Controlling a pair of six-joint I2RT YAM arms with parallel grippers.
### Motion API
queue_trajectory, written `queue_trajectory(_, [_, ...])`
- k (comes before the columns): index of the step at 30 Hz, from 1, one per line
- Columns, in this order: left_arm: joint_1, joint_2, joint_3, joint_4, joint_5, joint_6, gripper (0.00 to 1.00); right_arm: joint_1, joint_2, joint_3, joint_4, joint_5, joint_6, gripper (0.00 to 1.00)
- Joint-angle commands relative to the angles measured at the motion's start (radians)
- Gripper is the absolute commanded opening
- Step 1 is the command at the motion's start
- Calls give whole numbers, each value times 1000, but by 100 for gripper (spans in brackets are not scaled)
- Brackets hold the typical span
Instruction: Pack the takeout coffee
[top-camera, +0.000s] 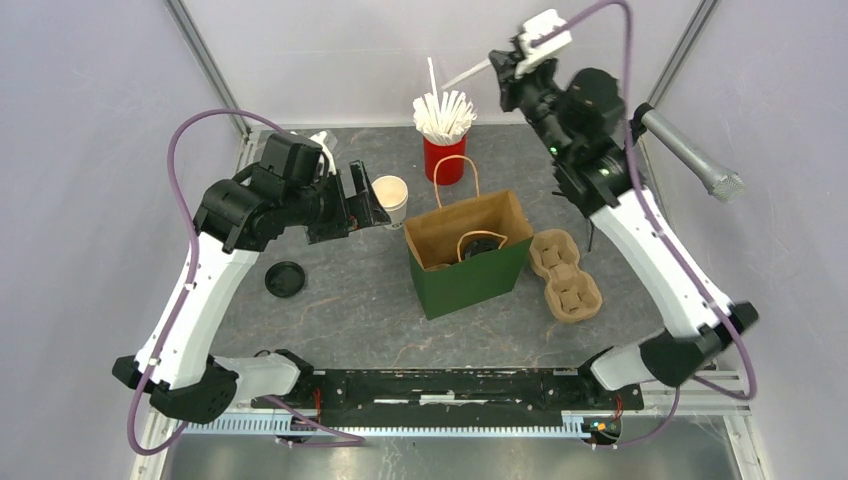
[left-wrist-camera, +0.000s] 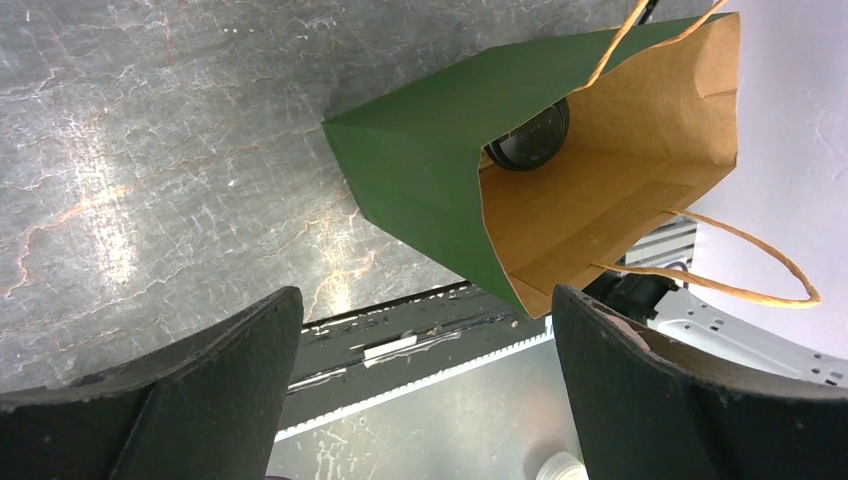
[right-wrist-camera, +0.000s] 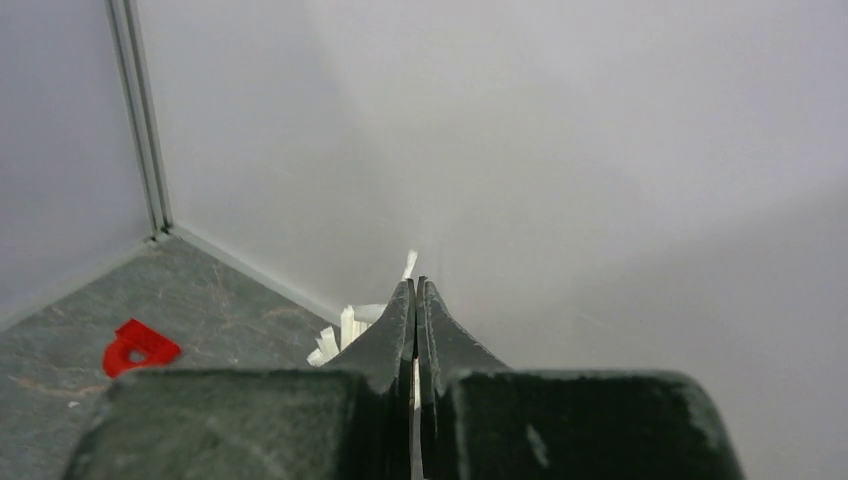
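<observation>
The takeout coffee (top-camera: 483, 246) stands inside the green paper bag (top-camera: 470, 280) at the table's middle; only its round black lid (left-wrist-camera: 530, 140) shows, the cup body is hidden by the bag's walls. My left gripper (top-camera: 368, 202) hangs left of the bag, open and empty, beside a lidless white cup (top-camera: 391, 198). In its wrist view the bag's open mouth (left-wrist-camera: 620, 170) lies at the upper right. My right gripper (top-camera: 498, 62) is raised at the back, shut on a thin white straw (top-camera: 465, 75). In the right wrist view the straw tip (right-wrist-camera: 408, 265) pokes out past the right gripper (right-wrist-camera: 415, 285).
A red cup (top-camera: 445, 162) full of white straws (top-camera: 443, 112) stands behind the bag. A brown cardboard cup carrier (top-camera: 566, 275) lies right of the bag. A loose black lid (top-camera: 285, 279) lies at the left. A grey microphone (top-camera: 692, 155) juts in at the right.
</observation>
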Motion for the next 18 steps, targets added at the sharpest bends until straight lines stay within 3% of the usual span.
queue_trajectory(1, [9,5,37,-16,-35,47,100,-2,-177,-45,-4,-8,82,0])
queue_trajectory(9, [12,21,24,13,-6,40,100,-3,-436,-142,-120,-87,139,6])
queue_trajectory(13, [12,30,4,60,40,22,100,-3,-542,-236,-97,-248,173,7])
queue_trajectory(18, [13,43,3,70,44,2,100,-3,-539,-243,-219,-448,244,8])
